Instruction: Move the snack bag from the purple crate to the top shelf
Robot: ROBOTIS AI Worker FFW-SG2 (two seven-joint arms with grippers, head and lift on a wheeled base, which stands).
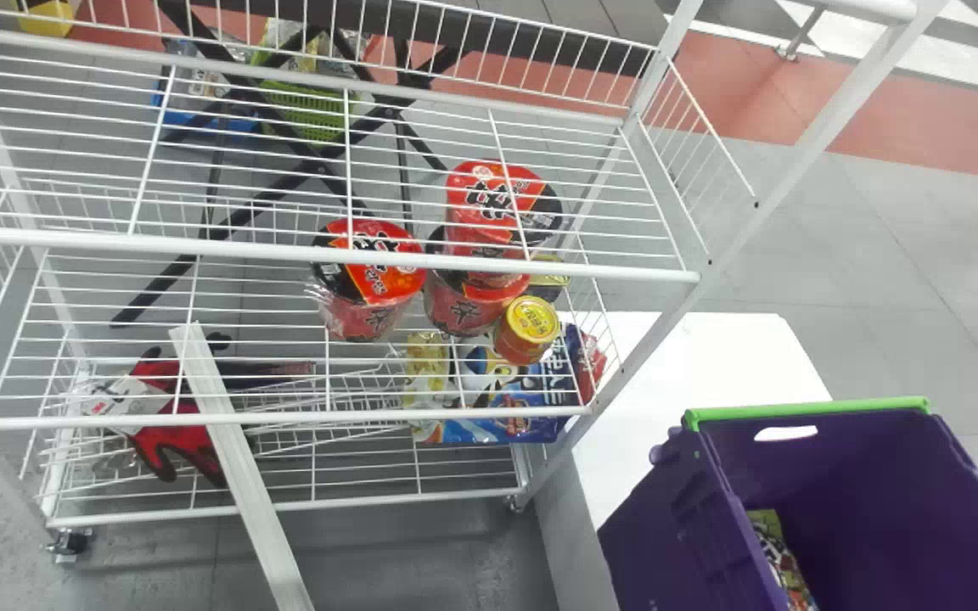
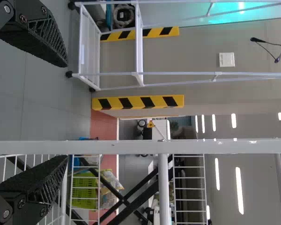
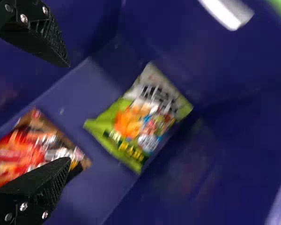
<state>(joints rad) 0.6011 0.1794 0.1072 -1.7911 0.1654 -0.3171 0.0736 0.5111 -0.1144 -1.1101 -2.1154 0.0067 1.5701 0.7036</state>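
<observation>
Right gripper (image 3: 69, 112): here it is over the floor of the crate (image 1: 667, 535), fingers spread wide apart, nothing between them, the tips apart from the green bag (image 3: 140, 122)

Green bag: and there lies our snack, down on the crate floor close to a wall, printed side showing to the wrist camera

Red bag (image 3: 23, 145): a second snack on that same crate floor, well to the side of the green one, one finger cutting across the view of it

Crate: deep purple with a green rim, sitting by the right side of the white surface (image 1: 693, 348), whose far edge runs out beyond it

Left gripper (image 2: 67, 110): over at the rack, fingers apart here too, holding nothing, a white bar (image 2: 107, 147) crossing the view between them; whether they touch it, I cannot tell

Top shelf (image 1: 328, 251): white wire with a raised back, the green bag well apart from it

Middle shelf (image 1: 285, 417): red tubs (image 1: 370, 276) towards the right end, a yellow-lidded can (image 1: 531, 322) just beside them

Bottom shelf (image 1: 353, 501): red gloves (image 1: 171, 424) near the left end, a blue pack (image 1: 514, 424) near the right
</observation>
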